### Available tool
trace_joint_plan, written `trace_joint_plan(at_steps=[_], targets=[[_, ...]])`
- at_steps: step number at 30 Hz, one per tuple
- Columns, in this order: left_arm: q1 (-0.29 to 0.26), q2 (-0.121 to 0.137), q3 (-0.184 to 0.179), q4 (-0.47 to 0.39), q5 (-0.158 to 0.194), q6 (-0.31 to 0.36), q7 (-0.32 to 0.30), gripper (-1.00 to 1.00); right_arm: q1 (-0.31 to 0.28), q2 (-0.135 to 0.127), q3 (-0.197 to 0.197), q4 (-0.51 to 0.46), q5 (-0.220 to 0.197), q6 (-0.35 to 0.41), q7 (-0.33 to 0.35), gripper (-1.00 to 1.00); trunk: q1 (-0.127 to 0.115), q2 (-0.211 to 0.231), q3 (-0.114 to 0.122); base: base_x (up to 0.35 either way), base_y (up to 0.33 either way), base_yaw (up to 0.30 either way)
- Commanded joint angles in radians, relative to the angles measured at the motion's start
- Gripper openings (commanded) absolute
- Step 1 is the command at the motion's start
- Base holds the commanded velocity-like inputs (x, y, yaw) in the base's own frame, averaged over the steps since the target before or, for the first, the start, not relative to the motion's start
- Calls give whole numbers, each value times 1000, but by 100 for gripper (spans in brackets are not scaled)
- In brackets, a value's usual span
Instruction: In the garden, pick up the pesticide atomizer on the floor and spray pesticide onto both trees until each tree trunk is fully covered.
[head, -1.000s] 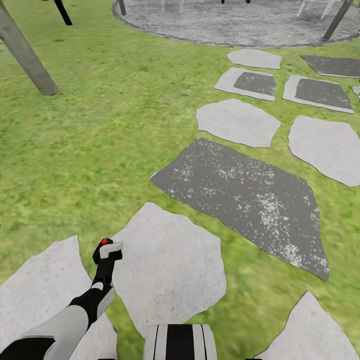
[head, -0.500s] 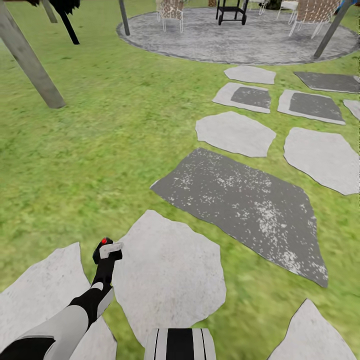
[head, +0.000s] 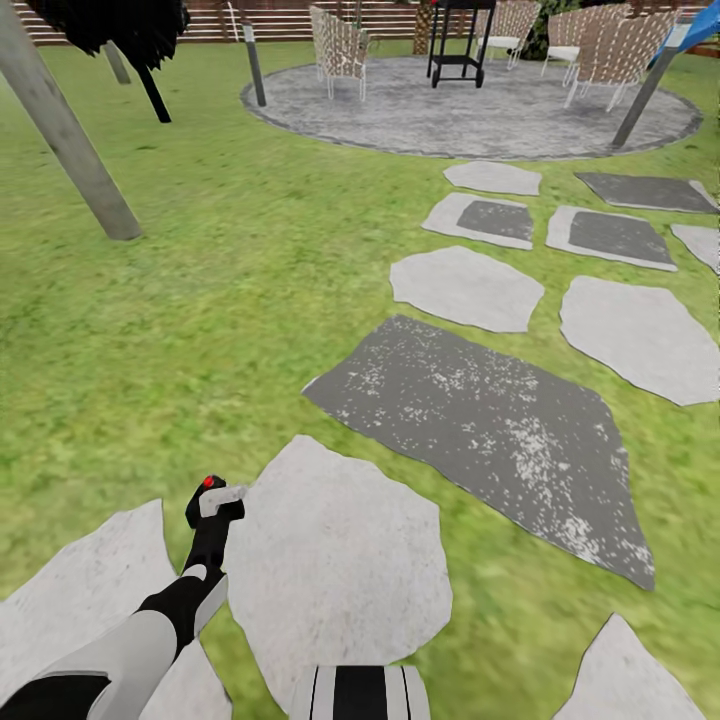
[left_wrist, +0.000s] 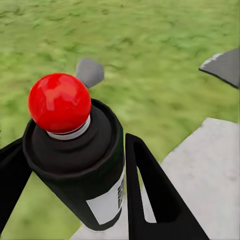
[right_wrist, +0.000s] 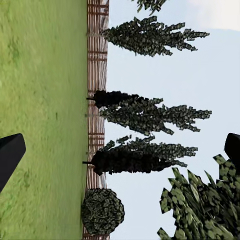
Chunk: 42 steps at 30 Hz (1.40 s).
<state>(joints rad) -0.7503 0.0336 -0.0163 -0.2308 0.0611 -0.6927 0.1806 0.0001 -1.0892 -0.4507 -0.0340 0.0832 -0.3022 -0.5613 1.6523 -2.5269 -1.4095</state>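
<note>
Landmark: the big dark stepping stone mid-lawn.

Far left of it and further off, a leaning grey trunk rises from the grass; whether it is one of the two target trees cannot be told, since its top is out of view. A black-foliaged cypress stands beyond it, toward the fence.

Left of the dark stone and nearer the robot, the left gripper hangs over the edge of a pale stepping stone. Its black fingers are clamped either side of the pesticide atomizer, red tip up, grey trigger head pointing away over grass. So the bottle is off the floor, in hand.

Beyond the dark stone: more pale and dark slabs, then the round patio with chairs.

Right gripper: finger ends sit wide at opposite edges of its wrist view, nothing between them, cypresses and fence ahead.

Step in hand, as judged: travel to a tree. Keep the bottle upright and the grip firm while driving; approach the leaning trunk squarely, stop near, aim the nozzle at the bark before spraying, and work the whole height.
</note>
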Motion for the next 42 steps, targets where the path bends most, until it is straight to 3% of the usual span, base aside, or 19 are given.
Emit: trace_joint_plan(at_steps=[1, 42], targets=[[-1, 0, -2, 1, 6, -3, -1, -100, 0, 0, -8, 0, 8, -3, -1, 100, -1, 0, 3, 0, 0, 0], [0, 0, -2, 1, 6, -2, -1, -100, 0, 3, -10, -1, 7, -5, 1, 100, -19, 10, 162, 0, 0, 0]])
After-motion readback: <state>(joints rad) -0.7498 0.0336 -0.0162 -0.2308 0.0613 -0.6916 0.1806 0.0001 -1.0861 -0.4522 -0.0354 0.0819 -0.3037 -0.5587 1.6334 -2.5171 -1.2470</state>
